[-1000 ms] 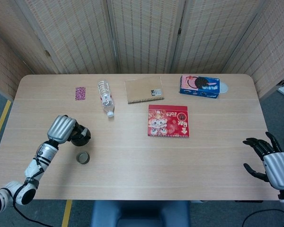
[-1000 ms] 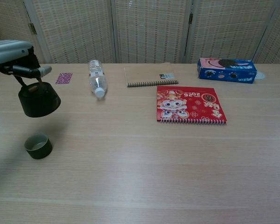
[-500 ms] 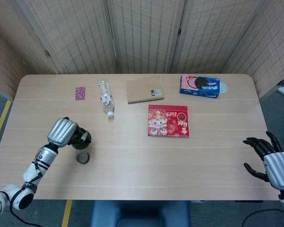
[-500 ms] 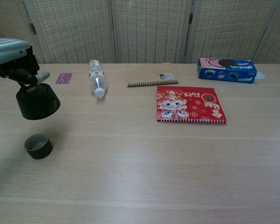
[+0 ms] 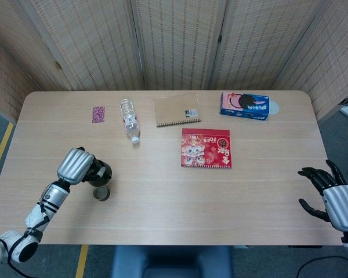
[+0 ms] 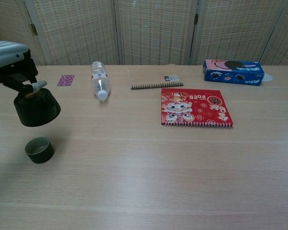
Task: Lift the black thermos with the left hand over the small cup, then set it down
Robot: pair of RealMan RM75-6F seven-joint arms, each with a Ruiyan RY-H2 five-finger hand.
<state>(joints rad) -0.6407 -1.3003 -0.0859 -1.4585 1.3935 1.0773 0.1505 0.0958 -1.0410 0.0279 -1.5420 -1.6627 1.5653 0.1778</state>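
While left hand [image 6: 7,57] fingers [image 6: 34,86] clasp it, black thermos [image 6: 36,107] hangs — above small cup [image 6: 39,149].

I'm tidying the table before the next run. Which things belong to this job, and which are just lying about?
In the job:
- black thermos, held in the air by the left robot hand
- small cup

Lying about:
- water bottle
- brown notebook
- red calendar
- blue cookie box
- pink card

Black thermos [image 6: 36,107], dark green cup [image 6: 39,149], red patterned notebook [image 6: 196,107], blue box [image 6: 233,71].
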